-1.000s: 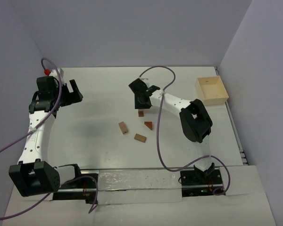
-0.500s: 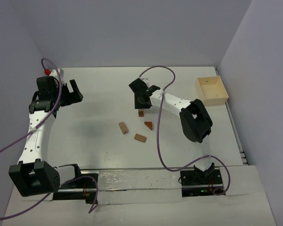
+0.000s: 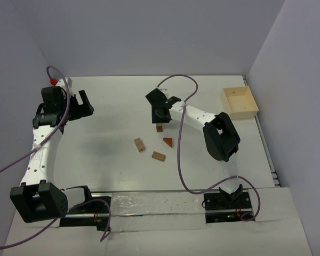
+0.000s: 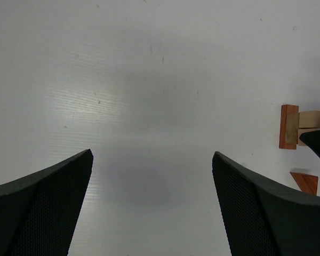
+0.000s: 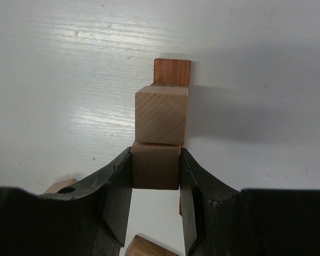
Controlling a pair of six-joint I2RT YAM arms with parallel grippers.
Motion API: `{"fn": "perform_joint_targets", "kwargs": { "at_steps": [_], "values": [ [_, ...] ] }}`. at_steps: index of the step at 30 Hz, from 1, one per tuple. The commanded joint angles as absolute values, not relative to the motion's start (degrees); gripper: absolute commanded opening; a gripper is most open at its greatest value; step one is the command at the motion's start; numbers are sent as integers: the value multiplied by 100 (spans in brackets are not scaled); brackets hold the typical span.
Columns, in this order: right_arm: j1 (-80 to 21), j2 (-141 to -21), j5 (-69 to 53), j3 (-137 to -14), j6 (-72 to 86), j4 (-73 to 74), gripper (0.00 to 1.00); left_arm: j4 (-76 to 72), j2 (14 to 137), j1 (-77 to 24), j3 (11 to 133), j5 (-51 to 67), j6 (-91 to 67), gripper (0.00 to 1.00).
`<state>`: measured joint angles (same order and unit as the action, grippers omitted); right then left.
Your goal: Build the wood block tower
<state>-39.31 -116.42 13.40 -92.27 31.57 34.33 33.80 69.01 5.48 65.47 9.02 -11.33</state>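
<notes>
Tower (image 3: 159, 128) just above centre of the overhead frame, directly under the right gripper (image 3: 160, 116). From the right wrist, three pieces in a line: reddish slab (image 5: 172, 72) farthest up the frame, pale cube (image 5: 161, 114) in the middle, brown block (image 5: 156, 166) nearest, pinched flat between both fingers (image 5: 114, 181).

Looks like the placing step: brown block lined up with the cube and apparently seated, though hard to tell whether fully resting or just off it. Next move, most likely: easing the fingers apart and lifting straight away, with no sideways drag, or risking a topple.

Loose below the tower in the overhead frame: wedge (image 3: 167, 142), a bar (image 3: 139, 144) to its left, a second bar (image 3: 158, 156) lower down. Wedge probably best kept for the cap.

In the left wrist view, left gripper (image 4: 152, 154) spread wide, holding nothing, hanging over bare table (image 4: 149, 64), tower only at the right edge. Pale box (image 3: 238, 102) at upper right of the overhead frame, well apart.
</notes>
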Motion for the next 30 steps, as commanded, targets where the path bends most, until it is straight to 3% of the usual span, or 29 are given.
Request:
{"fn": "perform_joint_targets", "kwargs": {
  "at_steps": [1,30],
  "values": [
    [-3894,-11654,1301,-9394,3110,3413,37,3190,6864,598,6672,1020,-1082,99],
    [-3885,-11584,1433,-9316,3050,3437,40,3164,6820,598,6636,1028,-1090,99]
  ]
}}
